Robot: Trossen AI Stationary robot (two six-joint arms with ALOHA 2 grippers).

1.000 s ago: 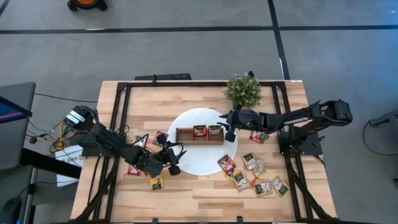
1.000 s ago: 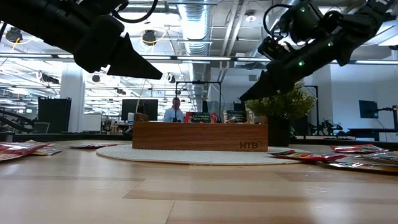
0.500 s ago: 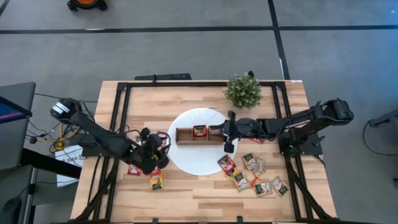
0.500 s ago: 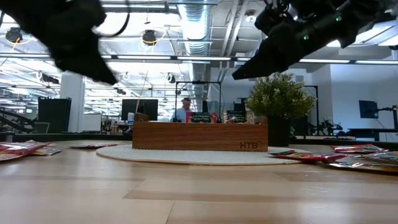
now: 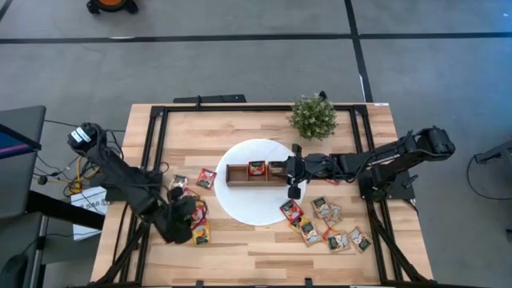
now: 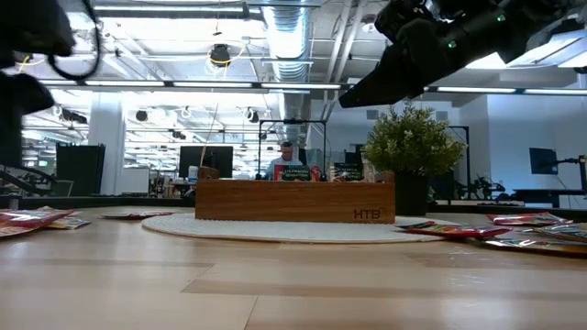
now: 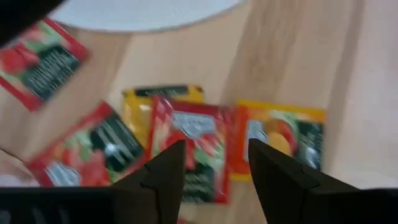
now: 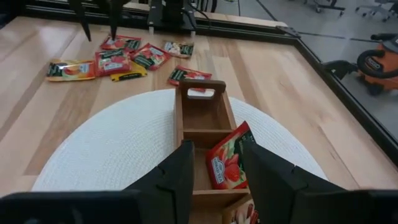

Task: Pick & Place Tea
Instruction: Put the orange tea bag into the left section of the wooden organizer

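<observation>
Tea sachets in red and yellow-orange wrappers lie flat on the table's left side (image 5: 202, 232), and more lie to the right of the white disc (image 5: 328, 224). My left gripper (image 5: 182, 218) hovers open above the left group, its fingers either side of a red sachet (image 7: 193, 146) without touching it. The wooden box (image 5: 256, 172) stands on the white disc (image 5: 240, 204). A red sachet (image 8: 227, 163) stands tilted in its middle compartment, and a brown sachet sits in the right one. My right gripper (image 5: 293, 170) is open at the box's right end, above it.
A small green plant (image 5: 314, 116) stands by the far edge, just beyond the right gripper. Black frame rails (image 5: 156, 128) run along the table's sides. A single red sachet (image 5: 206, 178) lies just left of the box. Bare wood lies along the near edge.
My left gripper has swung from the disc's near-left rim toward the table's left and near edges, ending over the left group of sachets. My right gripper has risen slightly over the box's right end. No sachet has moved.
</observation>
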